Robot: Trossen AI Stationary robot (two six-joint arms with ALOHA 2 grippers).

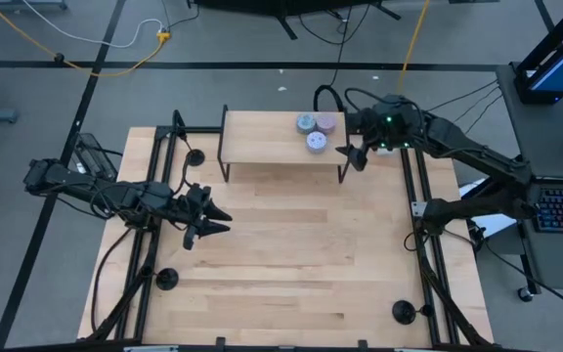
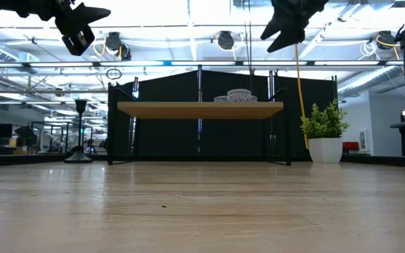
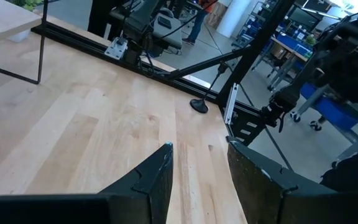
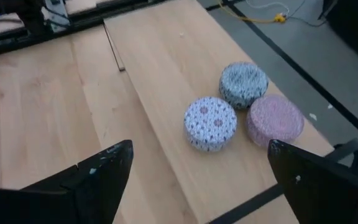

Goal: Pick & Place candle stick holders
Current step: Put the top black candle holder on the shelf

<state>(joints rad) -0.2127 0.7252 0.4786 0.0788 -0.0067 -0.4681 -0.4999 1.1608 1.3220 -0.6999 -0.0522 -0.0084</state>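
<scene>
Three black candle stick holders stand upright on their disc bases on the wooden table: one at the far left (image 1: 195,156) (image 2: 80,133), one at the near left (image 1: 167,281), one at the near right (image 1: 403,313) (image 3: 199,104). My left gripper (image 1: 215,221) (image 3: 201,180) hovers open over the table's left half, nothing between its fingers. My right gripper (image 1: 350,154) (image 4: 201,149) hangs wide open above the right end of a raised wooden shelf (image 1: 262,137), touching nothing.
Three round patterned tins sit on the shelf's right end: a white one (image 4: 210,123), a grey-blue one (image 4: 243,84) and a pink one (image 4: 275,119). Black rails (image 1: 420,210) run along the table's left and right sides. The table's middle is bare wood (image 1: 291,244).
</scene>
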